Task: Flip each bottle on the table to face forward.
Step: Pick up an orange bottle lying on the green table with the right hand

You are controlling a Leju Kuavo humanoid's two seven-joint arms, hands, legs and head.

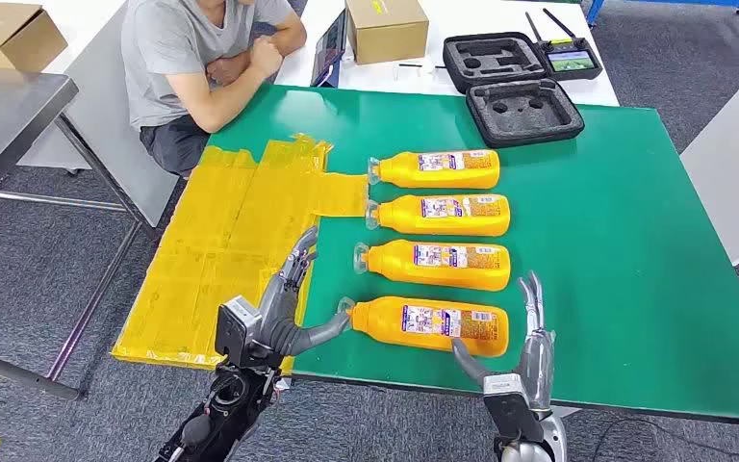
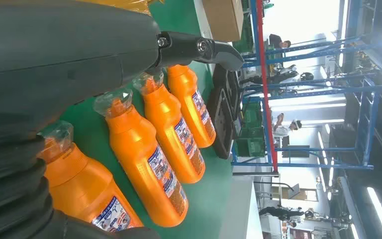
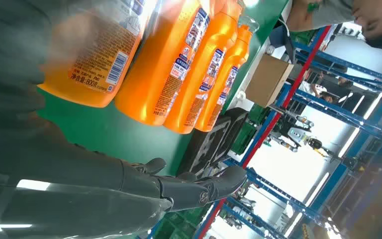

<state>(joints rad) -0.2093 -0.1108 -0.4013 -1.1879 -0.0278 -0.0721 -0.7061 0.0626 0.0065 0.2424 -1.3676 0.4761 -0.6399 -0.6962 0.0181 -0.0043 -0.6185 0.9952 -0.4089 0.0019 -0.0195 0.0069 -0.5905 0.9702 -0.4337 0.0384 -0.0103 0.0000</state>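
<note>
Four orange bottles lay flat in a column on the green table (image 1: 616, 221), caps pointing to robot's left, labels up. Nearest bottle (image 1: 430, 324) sat close to the table's near edge, between both hands. Second bottle (image 1: 435, 264), third bottle (image 1: 440, 214) and farthest bottle (image 1: 435, 168) lay parallel beyond it, apart from each other. Left hand (image 1: 293, 308) spread and unclenched, thumb tip well above nearest bottle's cap end, other fingers stretched toward the yellow taped sheet (image 1: 231, 241). Right hand (image 1: 524, 342) also loose, fingers apart, thumb at the nearest bottle's base end, grasping nothing. Seated person (image 1: 202, 58) leaned on the far-left table corner. Black foam case (image 1: 524, 111) rested at far edge.
</note>
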